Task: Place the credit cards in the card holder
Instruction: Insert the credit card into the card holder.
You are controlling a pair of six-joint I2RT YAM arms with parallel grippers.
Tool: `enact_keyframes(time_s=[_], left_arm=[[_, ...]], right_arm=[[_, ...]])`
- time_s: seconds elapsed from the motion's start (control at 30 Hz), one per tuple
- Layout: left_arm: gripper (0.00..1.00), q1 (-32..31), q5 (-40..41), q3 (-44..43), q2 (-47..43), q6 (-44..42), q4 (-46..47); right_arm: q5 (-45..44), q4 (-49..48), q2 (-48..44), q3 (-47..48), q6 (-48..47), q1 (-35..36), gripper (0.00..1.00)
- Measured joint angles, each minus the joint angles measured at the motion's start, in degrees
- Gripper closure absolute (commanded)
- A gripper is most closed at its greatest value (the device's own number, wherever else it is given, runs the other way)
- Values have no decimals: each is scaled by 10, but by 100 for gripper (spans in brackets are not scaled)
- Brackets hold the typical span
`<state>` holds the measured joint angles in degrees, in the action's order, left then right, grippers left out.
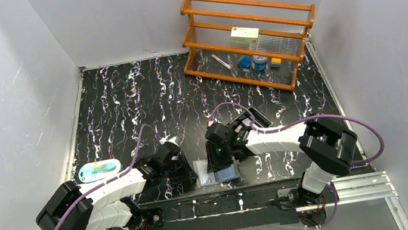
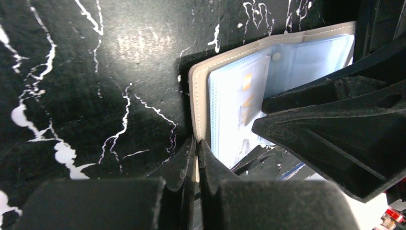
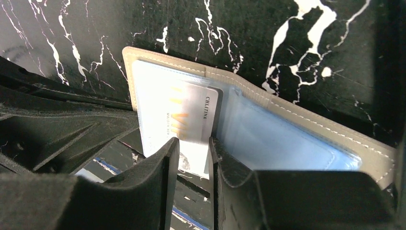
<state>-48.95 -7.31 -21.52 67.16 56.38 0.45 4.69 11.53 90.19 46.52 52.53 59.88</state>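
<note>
Surface [image 1: 127,101]: black, veined white, walled on three sides.

Surroundings:
- Far right corner: wooden rack [image 1: 246,2]. On its shelves are a pale box [image 1: 245,36], small blue-capped jars [image 1: 259,62] and a thin pen-like stick [image 1: 221,61]. All are well apart from the work.
- Left edge: teal-and-white packet [image 1: 99,170], just beside the left arm.
- Black tray [image 1: 259,116] lies just behind the right arm, partly hidden by it; its contents are unreadable.
- Both arms converge near the front edge and crowd the spot from either side.

Card holder [image 1: 226,174]: lies open and flat between the two tools, grey stitched cover down, bluish clear sleeves [image 3: 282,139] facing up.

Contents: one whitish credit card [image 3: 189,115] with orange print sits partway inside the left-hand sleeve, its right-hand end sticking out. The right-hand sleeve shows only blue sheen.

Left tool [image 2: 197,141]: fingers pressed together, tips at the cover's grey border. A pale sliver shows between them; I cannot tell whether the border is pinched.

Right tool [image 3: 194,141]: fingers partly apart over the card's protruding end, the card face showing through the gap. Contact is uncertain. Its black bulk blocks much of the holder in the left wrist view.
</note>
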Motion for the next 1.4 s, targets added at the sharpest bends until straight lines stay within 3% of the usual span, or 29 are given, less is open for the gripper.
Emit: enact_keyframes(time_s=[0.27,0.47,0.7,0.9,1.1,1.4], left_arm=[[100,0,38,-7,-31,0,-63],[100,0,71,-13,-55,0,-113],[73,0,95,-28,-63,-5,-153],[60,0,105,-50,-101,-9,-179],[59,0,101,-72,-125,-24,-173],[59,0,97,-73,-144,-43,-171]], right_arm=[[-1,5,11,24,-7,5,60],[-36,63,-10,76,-61,5,55],[-132,151,-66,142,-146,-14,47],[-240,217,-98,156,-229,-55,47],[-309,229,-101,143,-320,-103,47],[-313,208,-88,117,-426,-192,45]])
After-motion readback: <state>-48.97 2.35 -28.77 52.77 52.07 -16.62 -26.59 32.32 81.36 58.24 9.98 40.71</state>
